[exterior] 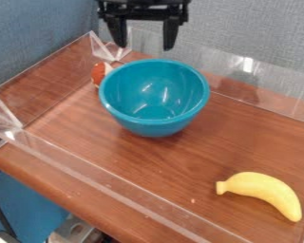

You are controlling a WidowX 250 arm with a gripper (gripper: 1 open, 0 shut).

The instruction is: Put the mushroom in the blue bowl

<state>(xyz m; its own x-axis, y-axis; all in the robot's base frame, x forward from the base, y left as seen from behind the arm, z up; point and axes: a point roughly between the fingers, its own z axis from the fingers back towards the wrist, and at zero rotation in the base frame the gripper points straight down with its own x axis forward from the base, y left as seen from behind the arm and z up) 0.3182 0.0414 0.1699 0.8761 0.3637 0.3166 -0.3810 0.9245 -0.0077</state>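
My end effector is released, fingers apart, above the far side of the surface; the mushroom lies just beside the blue bowl, outside its rim; grasping, lifting and depositing remain.

Even light, soft shadows, small glare, slight blur
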